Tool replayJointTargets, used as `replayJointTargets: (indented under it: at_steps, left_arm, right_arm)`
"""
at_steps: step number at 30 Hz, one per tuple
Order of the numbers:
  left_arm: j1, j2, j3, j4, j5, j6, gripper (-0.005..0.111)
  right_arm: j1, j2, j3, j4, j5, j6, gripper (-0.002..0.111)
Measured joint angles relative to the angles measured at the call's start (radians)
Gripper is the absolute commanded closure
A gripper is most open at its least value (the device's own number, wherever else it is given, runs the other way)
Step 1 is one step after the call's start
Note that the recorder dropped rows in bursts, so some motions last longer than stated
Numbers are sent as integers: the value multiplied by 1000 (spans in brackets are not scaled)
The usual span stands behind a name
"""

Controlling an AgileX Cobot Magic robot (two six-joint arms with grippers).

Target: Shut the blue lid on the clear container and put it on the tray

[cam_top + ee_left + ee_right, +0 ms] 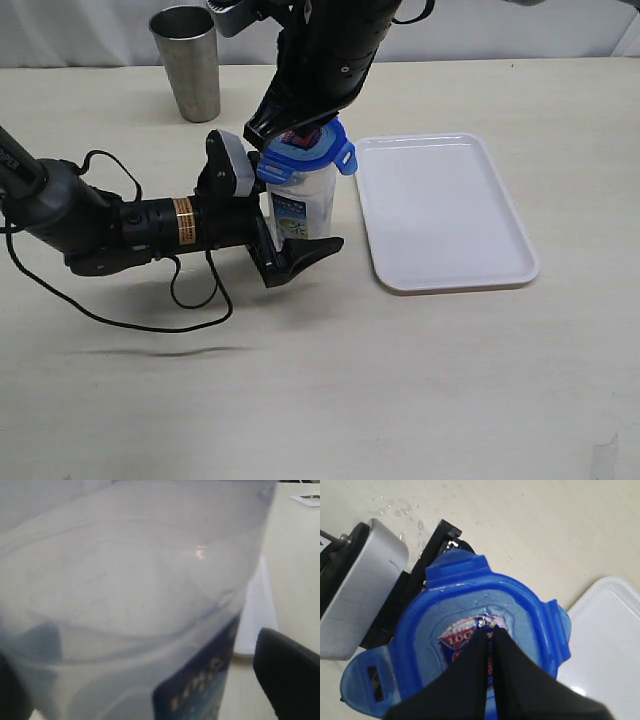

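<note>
Bright, soft light all over; one picture is very fuzzy.
The desk has only faint shadows under the left arm. In the left wrist view the clear container is so close it is a milky blur, with one tiny shiny spot. The blue lid looks sharp.

small round blue lid: translucent plastic, glossy, with a printed sticker in the middle. tall clear container: slightly cloudy clear plastic, smooth wall, glossy printed label on the side. flat white rectangular tray: smooth plastic, soft sheen. steel cup far left: brushed metal, dull satin finish. right gripper fingers: matt black, look like plastic. table: matt cream, smooth, a few water drops on it.
</note>
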Motion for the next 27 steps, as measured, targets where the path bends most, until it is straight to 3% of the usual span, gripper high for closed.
replayJointTargets:
  at_steps: [18, 20, 27]
  left_arm:
    - [0, 0, 0, -67, -15, 29, 5]
    - [0, 0, 0, -67, -15, 29, 14]
    - [0, 0, 0, -67, -9, 24, 83]
  right_arm:
    - [0, 0, 0, 6, 0, 0, 104]
    - [0, 0, 0, 8, 0, 0, 104]
    - [0, 0, 0, 17, 0, 0, 104]
